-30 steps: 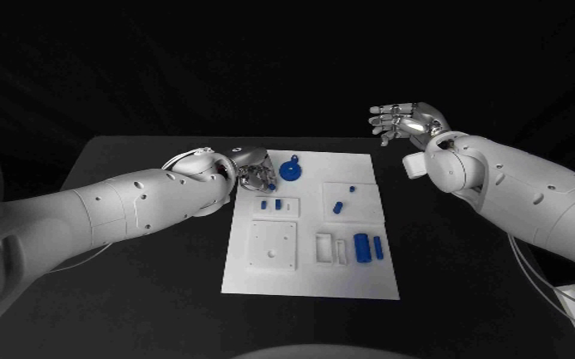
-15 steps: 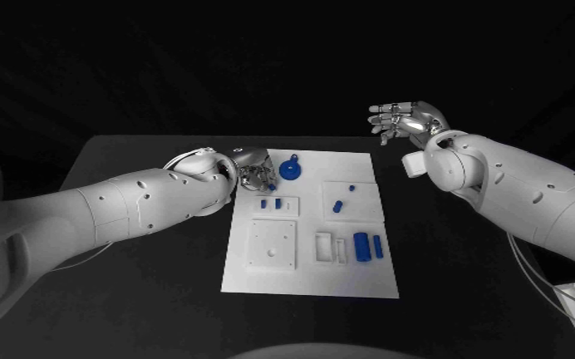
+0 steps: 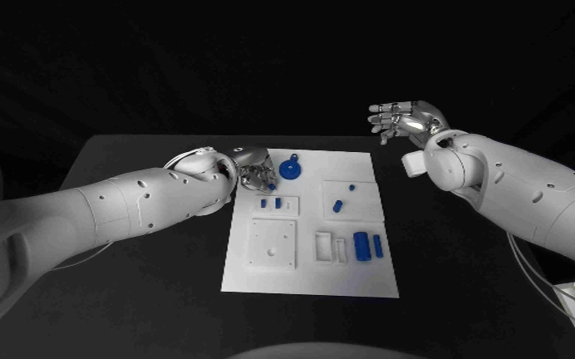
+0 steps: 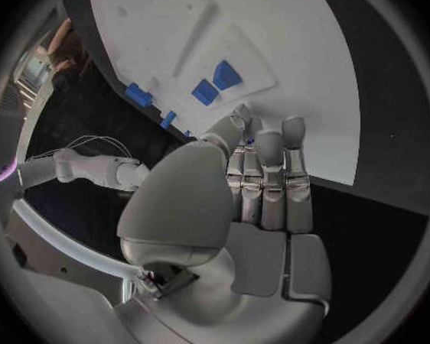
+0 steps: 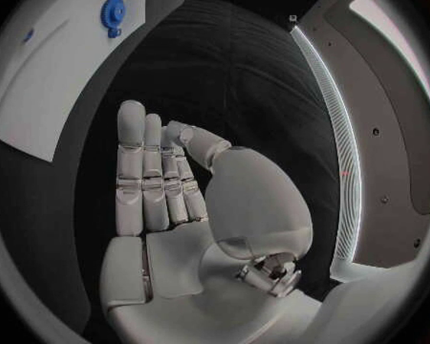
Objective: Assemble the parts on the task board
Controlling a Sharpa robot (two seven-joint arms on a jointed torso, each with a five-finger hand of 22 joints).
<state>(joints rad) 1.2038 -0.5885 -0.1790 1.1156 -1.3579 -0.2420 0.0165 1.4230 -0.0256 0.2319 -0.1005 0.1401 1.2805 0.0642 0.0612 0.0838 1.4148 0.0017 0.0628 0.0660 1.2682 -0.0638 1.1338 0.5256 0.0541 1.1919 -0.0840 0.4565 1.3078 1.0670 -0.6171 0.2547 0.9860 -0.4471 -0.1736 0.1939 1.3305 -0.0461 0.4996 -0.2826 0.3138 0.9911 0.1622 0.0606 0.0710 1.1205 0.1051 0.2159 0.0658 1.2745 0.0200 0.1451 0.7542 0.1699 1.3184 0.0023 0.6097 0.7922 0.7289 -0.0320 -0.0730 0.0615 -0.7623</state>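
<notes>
The task board [image 3: 312, 280] lies mid-surface [image 3: 144, 276]; the round part [image 3: 292, 169] sits near its far left corner, two long parts [image 3: 369, 246] near its right edge.

- The task board [image 3: 309, 284] is showing plain white.
- The parts [image 3: 361, 247] are showing blue, as is the round part [image 3: 292, 169] near the board's far edge.
- The table [image 3: 144, 292] is showing black.
- Both hands, the left hand [image 3: 254, 173] and the right hand [image 3: 404, 121], are showing silver.

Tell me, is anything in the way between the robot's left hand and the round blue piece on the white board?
Nothing visible blocks it. The left hand hangs over the task board's far left corner, and the round blue piece lies just beside it, with bare white board between them.
</notes>
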